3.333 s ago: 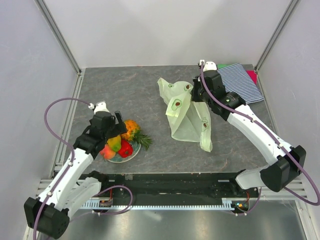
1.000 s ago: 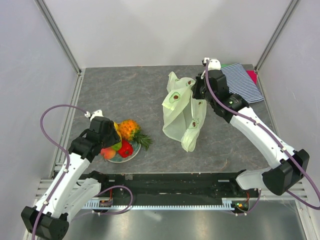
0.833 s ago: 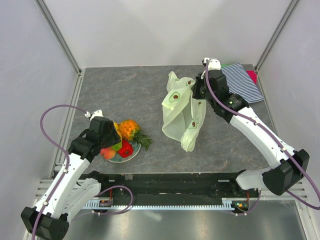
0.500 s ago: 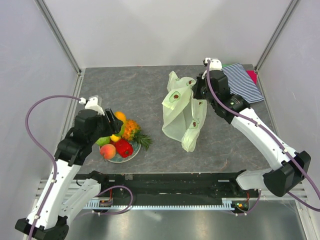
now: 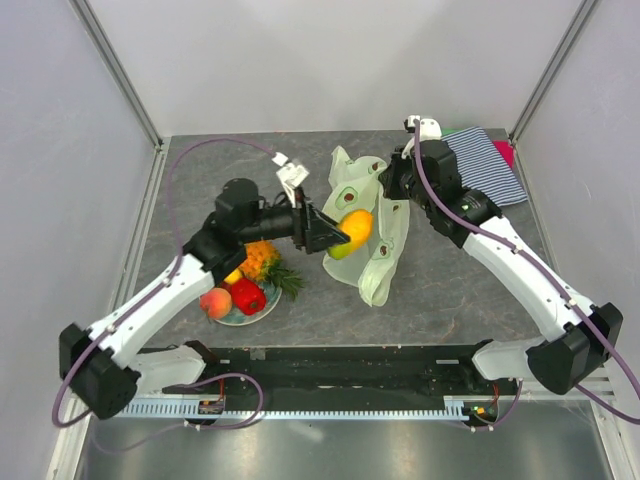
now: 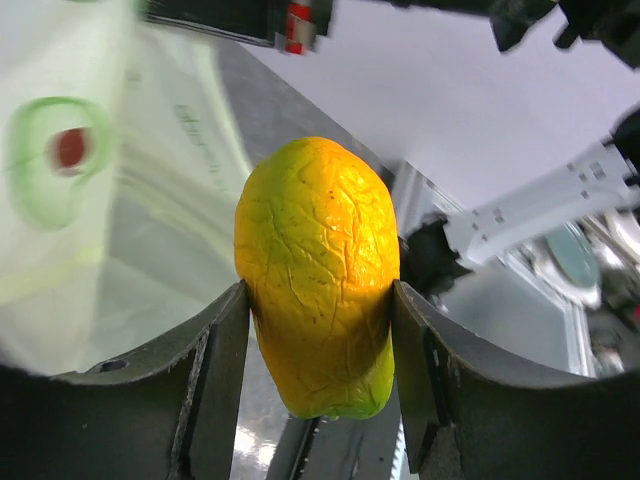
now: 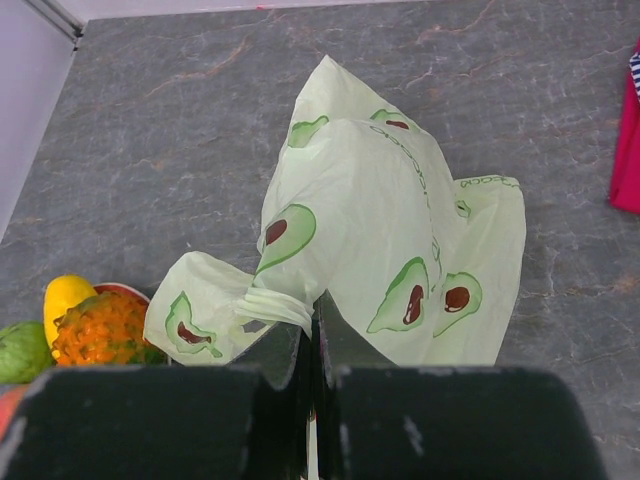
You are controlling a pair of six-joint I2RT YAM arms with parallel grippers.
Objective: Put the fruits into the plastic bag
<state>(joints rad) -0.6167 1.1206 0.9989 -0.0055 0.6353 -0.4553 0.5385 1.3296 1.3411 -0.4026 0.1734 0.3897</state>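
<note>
So, big change in the last half second: the left tool has gone from hovering over the plate at about 8 o'clock on the worktop to swinging out toward the middle, and now it's pinching the mango long-ways between both fingers. The wrist view shows it snug, with plenty of fruit sticking out past the fingertips. The mango sits right at the 9 o'clock edge of the plastic bag, up in the air and overlapping the bag from above, but I can't tell whether it's actually touching. The right tool is pressed together on a bunched bit of the bag's top, holding it up off the worktop at roughly 1 o'clock. First fruit is basically at the door, but I can't see an open mouth facing it, so the drop might need the bag spread first. Pineapple, peach, red pepper piece and lemon are all on the plate.
</note>
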